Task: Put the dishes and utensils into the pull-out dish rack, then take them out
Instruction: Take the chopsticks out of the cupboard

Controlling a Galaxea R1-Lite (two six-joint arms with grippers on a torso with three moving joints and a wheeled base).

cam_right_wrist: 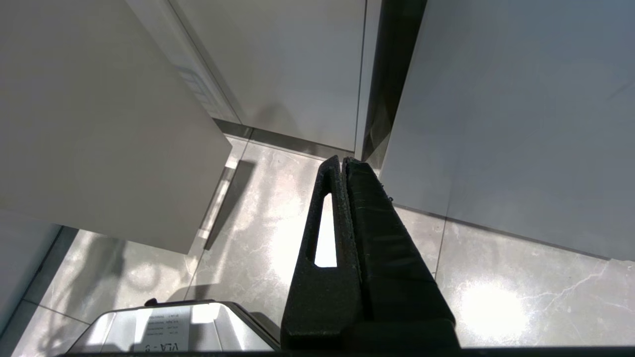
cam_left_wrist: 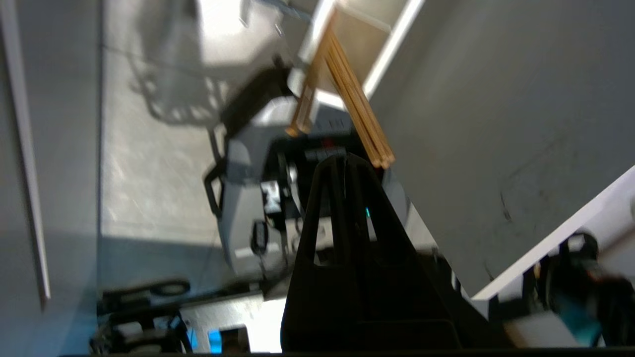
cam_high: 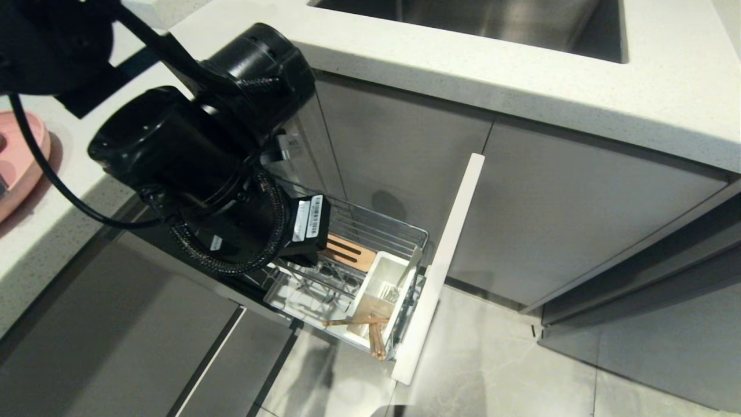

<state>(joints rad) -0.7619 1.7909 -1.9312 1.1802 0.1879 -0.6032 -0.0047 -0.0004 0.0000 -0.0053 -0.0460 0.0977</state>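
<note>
The pull-out dish rack point(cam_high: 399, 229) stands drawn out of the cabinet, and its white front panel point(cam_high: 448, 255) faces the floor aisle. In the rack's white cutlery box point(cam_high: 382, 284) lie the wooden chopsticks point(cam_high: 370, 331), their ends poking over the near rim, and a slim grey fork point(cam_high: 410, 265) leans there too. My left arm hangs over the rack and hides its own gripper in the head view. Seen from the left wrist, my left gripper point(cam_left_wrist: 345, 158) is shut and empty, its tips just beside the chopsticks point(cam_left_wrist: 359, 116). A pink plate point(cam_high: 20, 153) rests on the counter at the far left. My right gripper point(cam_right_wrist: 343, 159) is shut, parked above the floor.
A slotted wooden piece point(cam_high: 347, 252) sits in the rack behind the cutlery box. The white countertop point(cam_high: 637, 87) with a steel sink point(cam_high: 492, 23) overhangs grey cabinet doors point(cam_high: 579, 220). Tiled floor point(cam_high: 509, 370) lies right of the panel. My own base point(cam_left_wrist: 248, 208) shows below the left gripper.
</note>
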